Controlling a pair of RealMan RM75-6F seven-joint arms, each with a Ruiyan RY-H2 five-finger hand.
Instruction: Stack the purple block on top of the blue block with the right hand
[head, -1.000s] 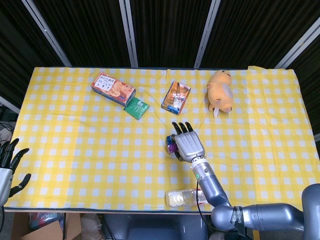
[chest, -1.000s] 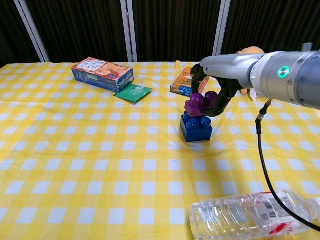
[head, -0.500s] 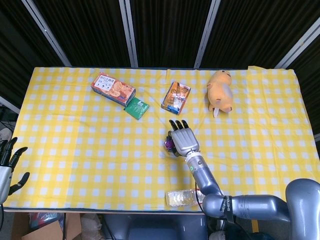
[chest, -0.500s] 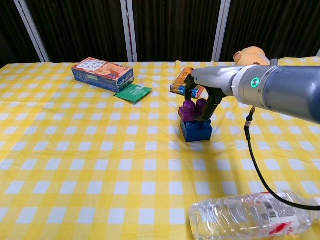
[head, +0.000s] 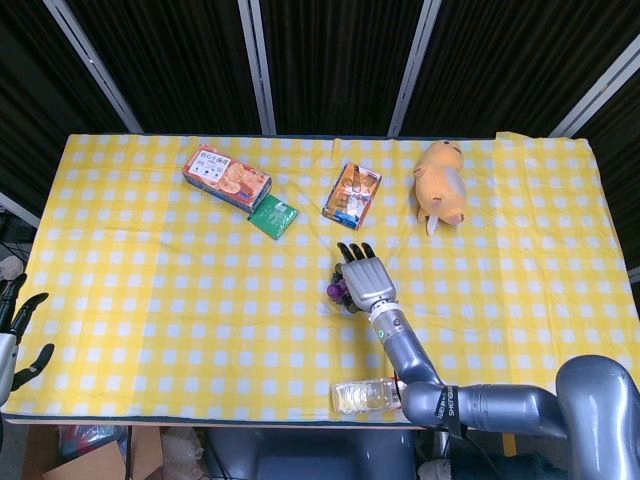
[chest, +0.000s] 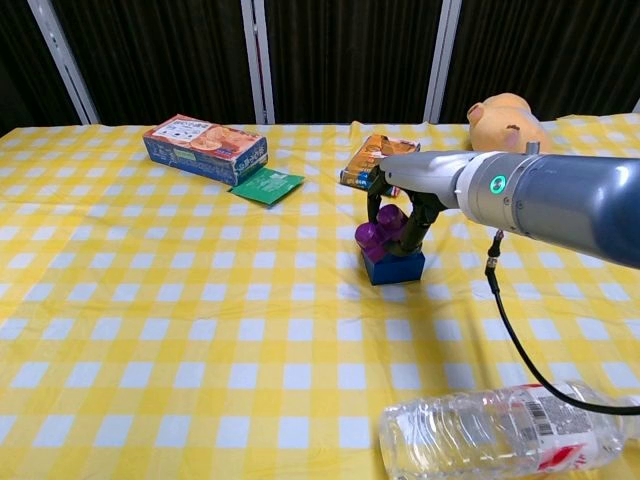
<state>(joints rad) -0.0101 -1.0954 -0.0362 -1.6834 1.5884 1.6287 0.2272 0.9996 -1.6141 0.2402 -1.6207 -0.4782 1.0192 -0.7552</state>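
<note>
The right hand (chest: 400, 215) curls its fingers around the purple block (chest: 378, 233), pressing it onto the blue block (chest: 392, 266) so the studs seat; the left hand (head: 12, 335), far left of that stack, hangs idle with fingers spread

The purple block (chest: 379, 233) is a small glossy brick with round studs, sitting on top of the blue block (chest: 392, 267), shifted toward its left edge and slightly tilted. The blue block is a wider studded brick resting flat on the checked cloth, in front of the orange snack packet (chest: 366, 162). In the head view, only a sliver of purple (head: 337, 291) shows
</note>
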